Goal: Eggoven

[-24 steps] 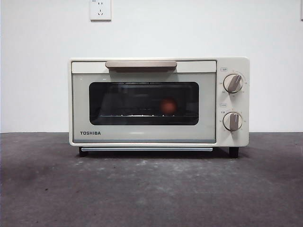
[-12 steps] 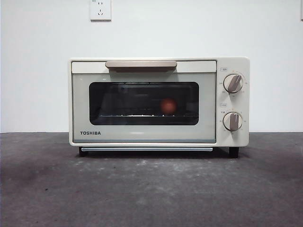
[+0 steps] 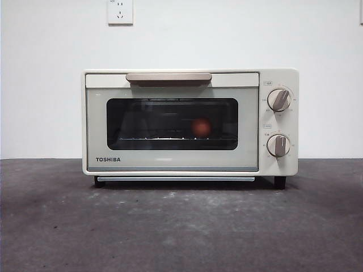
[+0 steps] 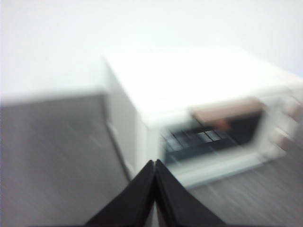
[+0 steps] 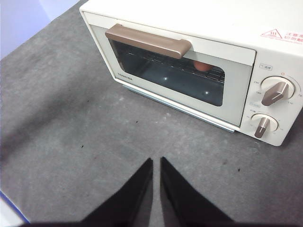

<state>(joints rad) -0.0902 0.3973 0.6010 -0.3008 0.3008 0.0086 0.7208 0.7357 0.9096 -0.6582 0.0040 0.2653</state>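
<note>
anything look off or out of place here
Nothing stands out. The toaster oven sits square on the table with its door shut, and the egg rests on the rack inside, seen through the glass. Nothing is spilled or damaged. Both end effectors are clear of the oven.

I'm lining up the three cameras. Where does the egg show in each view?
Front view: egg behind the closed glass door, on the rack, right of the window's middle.
Left wrist view: too blurred to make it out.
Right wrist view: egg behind the glass, just past the handle's end nearest the knobs.
Shared landmark: the toaster oven's brown door handle.
</note>
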